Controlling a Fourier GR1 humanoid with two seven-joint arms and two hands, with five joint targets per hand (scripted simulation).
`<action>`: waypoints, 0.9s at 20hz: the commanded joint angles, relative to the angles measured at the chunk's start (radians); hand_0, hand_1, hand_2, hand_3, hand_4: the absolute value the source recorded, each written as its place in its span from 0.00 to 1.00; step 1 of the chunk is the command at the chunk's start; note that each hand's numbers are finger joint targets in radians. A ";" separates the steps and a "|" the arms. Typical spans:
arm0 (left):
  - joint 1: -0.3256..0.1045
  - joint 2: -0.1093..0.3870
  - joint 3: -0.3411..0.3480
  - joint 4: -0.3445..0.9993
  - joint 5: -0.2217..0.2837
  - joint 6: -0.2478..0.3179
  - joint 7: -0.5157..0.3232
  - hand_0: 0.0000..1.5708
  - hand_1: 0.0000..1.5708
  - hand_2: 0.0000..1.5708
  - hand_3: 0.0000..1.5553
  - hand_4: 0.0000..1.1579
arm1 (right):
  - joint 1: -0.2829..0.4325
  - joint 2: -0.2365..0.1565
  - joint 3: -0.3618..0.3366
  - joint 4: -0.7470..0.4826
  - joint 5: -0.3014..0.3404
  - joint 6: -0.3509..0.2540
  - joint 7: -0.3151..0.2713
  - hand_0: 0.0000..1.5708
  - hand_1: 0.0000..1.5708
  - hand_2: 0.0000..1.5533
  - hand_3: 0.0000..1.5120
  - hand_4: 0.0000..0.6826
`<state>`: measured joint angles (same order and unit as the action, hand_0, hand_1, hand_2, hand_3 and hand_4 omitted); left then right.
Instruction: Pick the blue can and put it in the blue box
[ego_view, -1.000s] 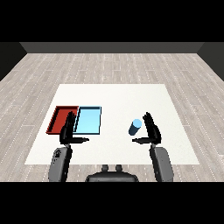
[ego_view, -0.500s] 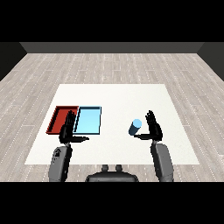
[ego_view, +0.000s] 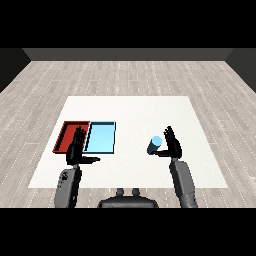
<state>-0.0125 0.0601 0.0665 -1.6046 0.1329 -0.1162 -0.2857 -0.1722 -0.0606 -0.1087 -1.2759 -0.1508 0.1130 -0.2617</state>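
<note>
The blue can (ego_view: 154, 145) stands on the white table, right of centre, leaning a little. My right hand (ego_view: 172, 144) is just to its right with straight fingers, the thumb reaching toward the can's base; nothing is held. The light blue tray (ego_view: 100, 137) lies left of centre with nothing in it. My left hand (ego_view: 77, 149) hovers open over the table's front left, in front of the two trays, thumb pointing right.
A red tray (ego_view: 71, 136) lies against the blue tray's left side. The white table (ego_view: 130, 112) stretches well beyond the trays and can, and grey plank floor surrounds it.
My right hand has drawn closer to the blue can from the right. The can stays where it was. The left hand has drifted slightly to the left.
</note>
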 joint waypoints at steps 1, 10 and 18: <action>-0.059 0.013 0.013 0.032 0.010 -0.005 0.026 0.00 0.00 0.00 0.00 0.00 | -0.037 0.027 0.010 0.127 0.022 -0.012 -0.075 0.00 0.00 0.00 0.00 0.00; -0.022 0.002 0.020 0.040 0.013 -0.018 -0.033 0.00 0.00 0.00 0.00 0.00 | -0.147 0.016 -0.025 0.252 -0.040 0.000 -0.046 0.00 0.00 0.00 0.00 0.00; -0.016 0.014 0.026 -0.020 0.003 0.003 0.022 0.00 0.00 0.00 0.00 0.00 | -0.241 0.035 -0.030 0.471 -0.013 -0.027 -0.171 0.00 0.00 0.00 0.00 0.00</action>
<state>-0.0073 0.0749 0.0935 -1.6072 0.1462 -0.1346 -0.2914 -0.3431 -0.0318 -0.1327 -0.9079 -0.1752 0.1055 -0.3899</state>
